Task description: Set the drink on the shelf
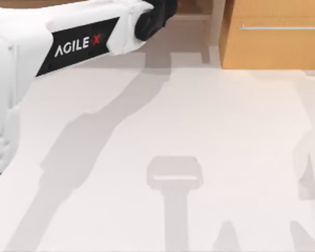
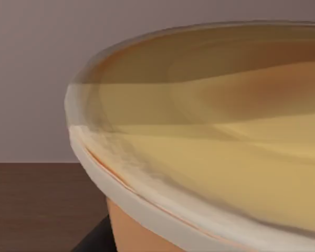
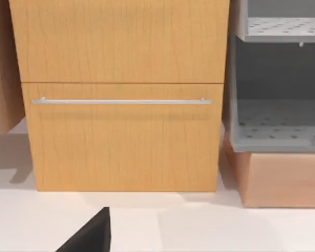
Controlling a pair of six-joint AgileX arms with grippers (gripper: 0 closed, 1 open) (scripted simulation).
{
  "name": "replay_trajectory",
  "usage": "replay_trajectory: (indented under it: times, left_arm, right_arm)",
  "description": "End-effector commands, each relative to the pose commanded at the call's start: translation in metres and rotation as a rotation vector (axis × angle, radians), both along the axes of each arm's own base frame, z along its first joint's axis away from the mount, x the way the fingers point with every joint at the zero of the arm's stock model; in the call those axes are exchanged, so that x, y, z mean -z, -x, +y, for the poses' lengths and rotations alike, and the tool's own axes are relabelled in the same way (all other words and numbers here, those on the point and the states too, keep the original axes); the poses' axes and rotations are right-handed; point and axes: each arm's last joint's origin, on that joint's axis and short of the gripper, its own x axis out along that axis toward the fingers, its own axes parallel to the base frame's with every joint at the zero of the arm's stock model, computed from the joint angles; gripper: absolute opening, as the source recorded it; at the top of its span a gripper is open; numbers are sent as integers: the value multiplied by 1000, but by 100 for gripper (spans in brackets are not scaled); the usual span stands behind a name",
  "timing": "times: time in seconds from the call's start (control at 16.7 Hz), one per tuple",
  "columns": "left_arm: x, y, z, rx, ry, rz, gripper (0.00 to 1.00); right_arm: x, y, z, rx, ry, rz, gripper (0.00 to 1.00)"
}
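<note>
The drink (image 2: 215, 157) is a cup with an orange body, a cream rim and a tan-yellow top, very close in the left wrist view. My left gripper (image 1: 156, 16) reaches into the shelf (image 1: 191, 9) at the table's far edge, beside its pale grey post (image 1: 215, 31). It is shut on the drink, with one black finger (image 2: 97, 240) against the cup's side. A dark brown surface (image 2: 37, 205) lies below the cup and a grey wall behind it. My right gripper (image 3: 92, 236) is parked facing the cabinet.
An orange-wood cabinet (image 1: 273, 47) with a thin metal bar handle (image 3: 121, 101) stands right of the shelf. A grey perforated rack (image 3: 278, 131) on a light brown base sits beside it. The white table (image 1: 163, 157) stretches in front.
</note>
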Motion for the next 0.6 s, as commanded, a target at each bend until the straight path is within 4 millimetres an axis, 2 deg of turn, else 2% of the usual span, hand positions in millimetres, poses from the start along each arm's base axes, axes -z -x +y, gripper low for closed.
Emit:
replay_trajectory:
  times: [0.24, 0.6]
  left_arm:
    - [0, 0, 0, 0, 0, 0, 98]
    - [0, 0, 0, 0, 0, 0, 100]
  right_arm:
    - [0, 0, 0, 0, 0, 0, 100]
    - [0, 0, 0, 0, 0, 0, 100]
